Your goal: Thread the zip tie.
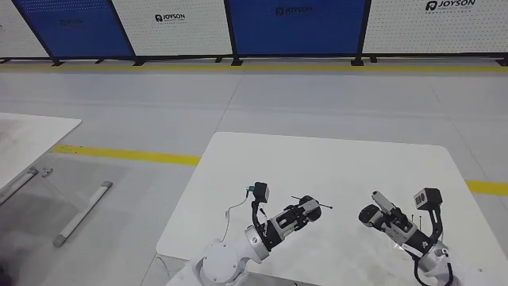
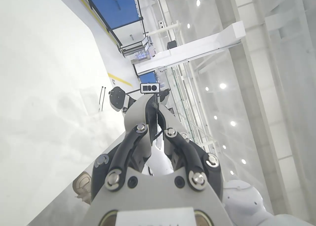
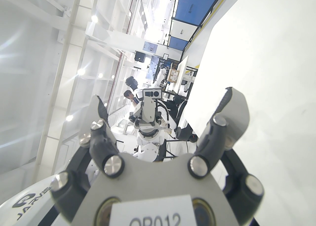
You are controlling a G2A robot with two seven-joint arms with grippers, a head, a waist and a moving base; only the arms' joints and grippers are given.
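Pinching the zip tie (image 1: 321, 205) high above the white table (image 1: 317, 159), seemingly mid-strap, the left gripper (image 2: 156, 108) presents it, so the wide-spread, empty right gripper (image 3: 165, 107) must next catch a free end for threading.

Bare table (image 1: 317, 159) lies between left gripper (image 1: 311, 206) and right gripper (image 1: 375, 209); the left's zip tie (image 1: 324, 205) juts into that gap; spare ties (image 2: 101, 99) lie near the right gripper.
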